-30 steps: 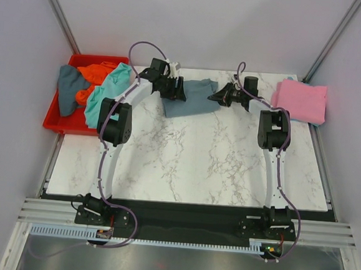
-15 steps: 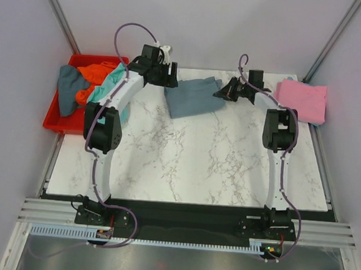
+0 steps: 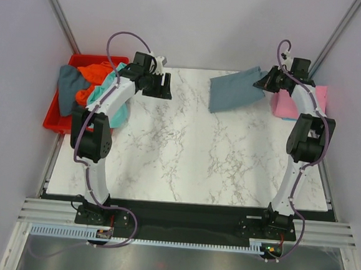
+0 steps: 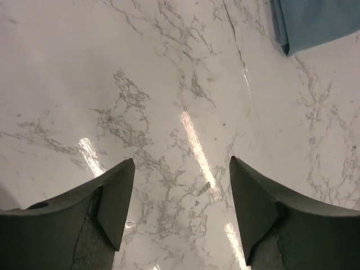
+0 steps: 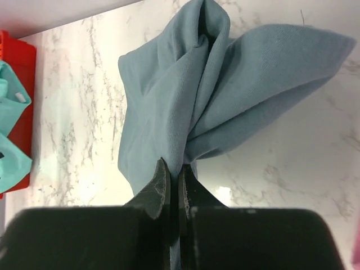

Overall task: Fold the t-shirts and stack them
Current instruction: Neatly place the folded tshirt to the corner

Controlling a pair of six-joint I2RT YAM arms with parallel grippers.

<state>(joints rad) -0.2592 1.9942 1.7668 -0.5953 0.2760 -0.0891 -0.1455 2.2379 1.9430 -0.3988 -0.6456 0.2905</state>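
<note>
Dragged rightward, blue-grey t-shirt [image 5: 169, 101] pinched between right jaws.

I can read no text, label, brand, number or sign in any of my views. The blue-grey t-shirt [image 5: 169, 101] pinched in my right gripper [image 5: 173, 169] is plain cloth with no print. The marble table [image 4: 169, 84] carries only its veining, and the red bin [image 3: 53, 122] at ten o'clock shows no marking I can make out.
</note>
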